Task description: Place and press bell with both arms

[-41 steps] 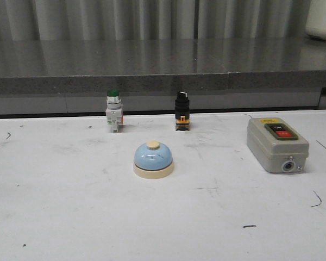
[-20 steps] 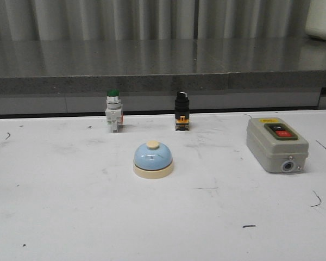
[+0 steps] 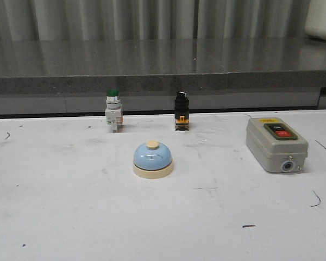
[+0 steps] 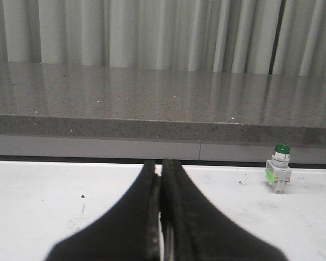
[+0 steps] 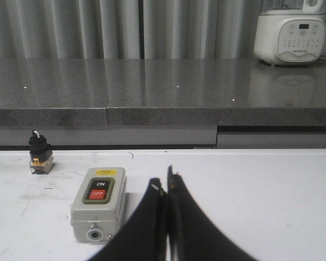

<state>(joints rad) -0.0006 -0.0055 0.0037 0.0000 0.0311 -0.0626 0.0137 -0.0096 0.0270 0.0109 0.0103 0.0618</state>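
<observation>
The light-blue bell [image 3: 152, 159] with a cream base and cream top button stands upright on the white table [image 3: 70, 212], near the middle. No arm or gripper shows in the front view. My left gripper [image 4: 160, 166] is shut and empty, low over the table; the bell is out of its view. My right gripper [image 5: 164, 185] is shut and empty, just right of the grey switch box [image 5: 98, 203]; the bell is out of its view too.
A green-capped push button [image 3: 113, 110] and a black selector switch [image 3: 181, 110] stand behind the bell at the table's far edge. The grey ON/OFF switch box [image 3: 276, 144] lies at the right. A dark counter [image 3: 163, 65] runs behind, with a white appliance [image 5: 290, 32] on it.
</observation>
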